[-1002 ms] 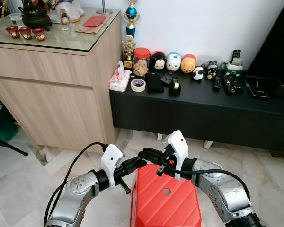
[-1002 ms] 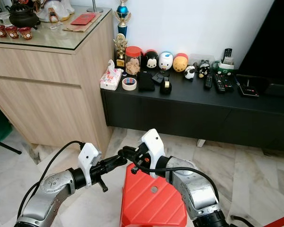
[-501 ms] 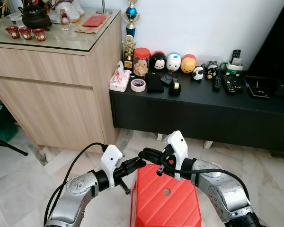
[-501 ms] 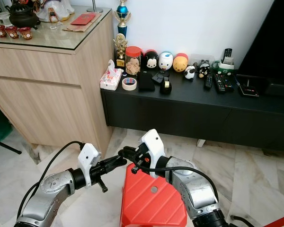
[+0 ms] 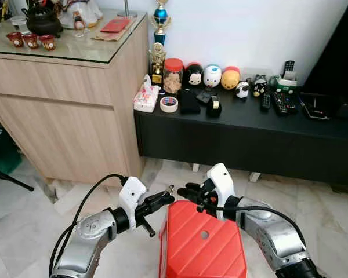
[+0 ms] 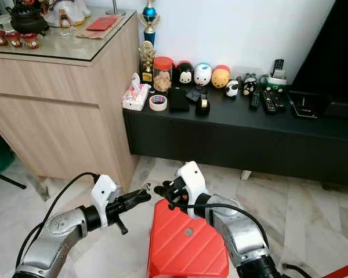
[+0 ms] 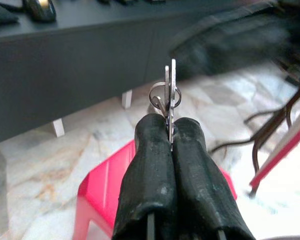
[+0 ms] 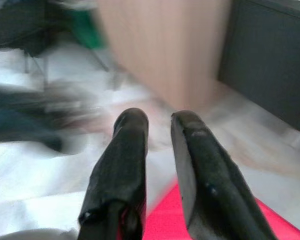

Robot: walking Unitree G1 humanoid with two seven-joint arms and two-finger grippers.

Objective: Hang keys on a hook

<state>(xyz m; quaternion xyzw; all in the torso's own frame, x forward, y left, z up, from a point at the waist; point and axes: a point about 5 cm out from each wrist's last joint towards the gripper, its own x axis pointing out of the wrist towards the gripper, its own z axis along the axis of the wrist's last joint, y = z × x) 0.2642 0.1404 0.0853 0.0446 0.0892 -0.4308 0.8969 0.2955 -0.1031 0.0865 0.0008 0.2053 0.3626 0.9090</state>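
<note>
The left gripper (image 7: 171,131) fingers clench the keys (image 7: 169,95), ring pointing right toward the right gripper (image 8: 159,125), whose released fingers wait just beside, above the red stool (image 5: 203,243).

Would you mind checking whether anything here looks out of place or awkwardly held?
Nothing looks spilled or damaged. The left gripper pinches the keys by their very edge above the red stool, a thin hold; the right gripper is open and empty.

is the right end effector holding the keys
No, the right end effector is open and bare; the keys are pinched in the left end effector.
</note>
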